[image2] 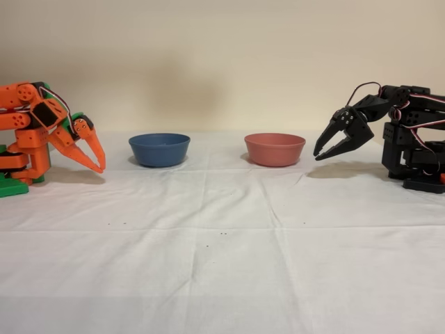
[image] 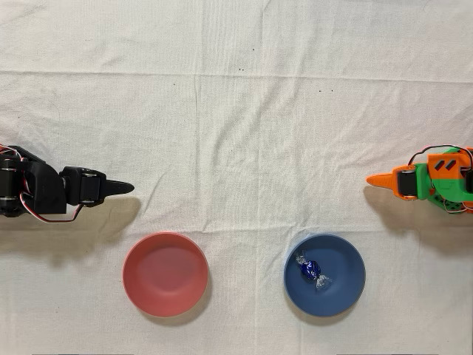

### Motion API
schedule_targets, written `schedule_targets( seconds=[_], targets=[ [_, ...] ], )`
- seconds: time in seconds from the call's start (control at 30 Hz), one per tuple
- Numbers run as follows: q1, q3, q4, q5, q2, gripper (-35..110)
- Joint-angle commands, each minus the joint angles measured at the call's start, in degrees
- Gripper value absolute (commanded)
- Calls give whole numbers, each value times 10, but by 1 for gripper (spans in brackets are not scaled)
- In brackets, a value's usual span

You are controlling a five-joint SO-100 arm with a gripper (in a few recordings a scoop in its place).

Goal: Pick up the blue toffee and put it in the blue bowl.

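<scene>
The blue toffee (image: 311, 271) lies inside the blue bowl (image: 346, 255), left of its centre, with its silvery twisted ends showing. In the fixed view the blue bowl (image2: 159, 149) stands at the left and its wall hides the toffee. My orange gripper (image: 372, 180) sits pulled back at the right edge of the overhead view, above and to the right of the bowl and well apart from it. In the fixed view the gripper (image2: 101, 165) points down at the cloth, its fingers meeting at the tips with nothing between them.
A salmon-red bowl (image: 165, 274) stands empty beside the blue one, at the right of it in the fixed view (image2: 274, 149). The idle black arm (image: 44, 192) rests at the opposite side. A creased white cloth (image: 236, 111) covers the table.
</scene>
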Motion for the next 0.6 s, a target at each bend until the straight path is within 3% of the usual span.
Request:
schedule_targets(
  seconds=[0.0, 0.57],
  targets=[
    [4, -8, 2, -5, 1, 0],
    [65, -8, 1, 53, 1, 0]
  ],
)
